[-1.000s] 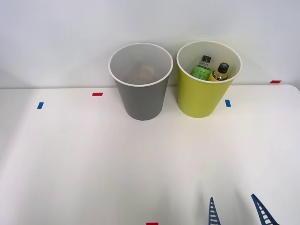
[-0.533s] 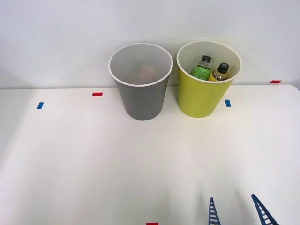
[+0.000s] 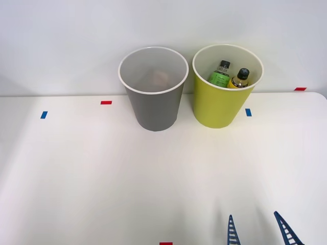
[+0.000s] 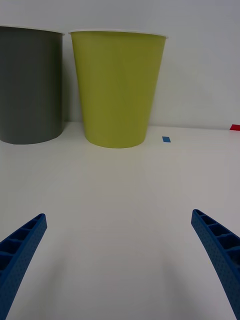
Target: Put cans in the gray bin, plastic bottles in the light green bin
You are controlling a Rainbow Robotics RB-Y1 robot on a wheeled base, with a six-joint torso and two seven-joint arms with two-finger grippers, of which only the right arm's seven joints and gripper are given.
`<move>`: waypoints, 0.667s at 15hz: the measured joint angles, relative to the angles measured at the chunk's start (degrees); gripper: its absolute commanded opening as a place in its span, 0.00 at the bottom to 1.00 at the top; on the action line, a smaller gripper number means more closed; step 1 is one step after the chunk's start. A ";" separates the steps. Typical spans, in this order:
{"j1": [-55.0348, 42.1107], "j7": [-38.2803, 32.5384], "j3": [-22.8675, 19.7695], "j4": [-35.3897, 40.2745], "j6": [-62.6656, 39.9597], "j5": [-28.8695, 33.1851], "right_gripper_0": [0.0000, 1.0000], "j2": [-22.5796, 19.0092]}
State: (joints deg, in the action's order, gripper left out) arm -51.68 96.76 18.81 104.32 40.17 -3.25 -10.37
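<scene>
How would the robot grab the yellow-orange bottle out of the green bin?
By its black cap and neck, coming straight down from above. The yellow-orange bottle stands upright inside the tall light green bin, so the walls block its sides.

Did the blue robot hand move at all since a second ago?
No. The right gripper sits at the same spot near the table's front edge, just as far from the red tape mark as before, fingers open.

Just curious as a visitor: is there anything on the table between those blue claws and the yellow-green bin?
No. In both views the white table between the open right gripper and the light green bin is bare.
</scene>
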 measured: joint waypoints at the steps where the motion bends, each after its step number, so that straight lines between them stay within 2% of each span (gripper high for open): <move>1: 0.00 0.00 0.00 0.00 0.00 0.00 1.00 0.00; 10: 0.00 0.00 0.00 0.00 0.00 0.00 1.00 0.00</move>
State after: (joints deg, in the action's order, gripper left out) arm -51.68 96.76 18.81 104.32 40.17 -3.25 -10.37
